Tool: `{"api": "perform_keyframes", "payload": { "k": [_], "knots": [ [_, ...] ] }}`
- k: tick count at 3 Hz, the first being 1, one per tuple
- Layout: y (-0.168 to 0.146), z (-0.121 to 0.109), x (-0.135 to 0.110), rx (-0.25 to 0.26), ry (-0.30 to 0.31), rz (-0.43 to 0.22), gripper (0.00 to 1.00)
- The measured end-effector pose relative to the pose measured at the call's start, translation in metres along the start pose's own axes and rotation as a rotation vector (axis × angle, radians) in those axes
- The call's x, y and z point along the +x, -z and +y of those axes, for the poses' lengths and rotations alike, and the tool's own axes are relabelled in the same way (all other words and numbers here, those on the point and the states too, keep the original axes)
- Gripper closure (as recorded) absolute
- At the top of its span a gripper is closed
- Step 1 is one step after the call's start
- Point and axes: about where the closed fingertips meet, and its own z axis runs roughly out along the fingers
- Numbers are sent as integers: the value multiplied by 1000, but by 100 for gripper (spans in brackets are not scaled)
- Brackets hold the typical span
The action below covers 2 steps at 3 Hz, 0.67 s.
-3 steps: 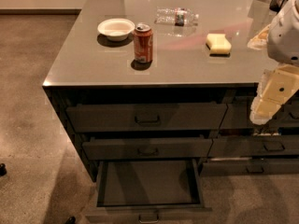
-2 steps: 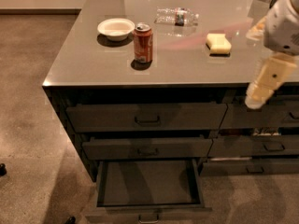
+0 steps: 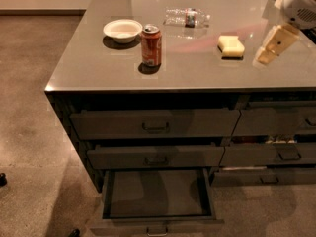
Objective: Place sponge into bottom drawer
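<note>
The pale yellow sponge (image 3: 231,45) lies flat on the grey countertop (image 3: 98,68), right of the middle. My cream-coloured gripper (image 3: 269,51) hangs at the right edge of the view, just right of the sponge and apart from it, holding nothing that I can see. The bottom drawer (image 3: 157,225) of the left stack is pulled out wide and its inside looks empty. The two drawers above it are partly out.
A red soda can (image 3: 151,45) stands near the middle of the counter. A white bowl (image 3: 122,30) sits to its left. A clear plastic bottle (image 3: 187,17) lies on its side at the back. The right-hand stack of narrower drawers (image 3: 276,154) is ajar.
My gripper has moved away from the camera over the counter, at about the same height, close beside the sponge. The sponge and drawers have not moved.
</note>
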Motion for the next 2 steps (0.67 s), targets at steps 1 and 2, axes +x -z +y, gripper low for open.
{"api": "perform_keyframes", "payload": {
  "k": [1,2],
  "knots": [
    [-1,-4,-2,10,-6,-8,0],
    [-6,-6,-8,3,-2,-40,0]
  ]
}}
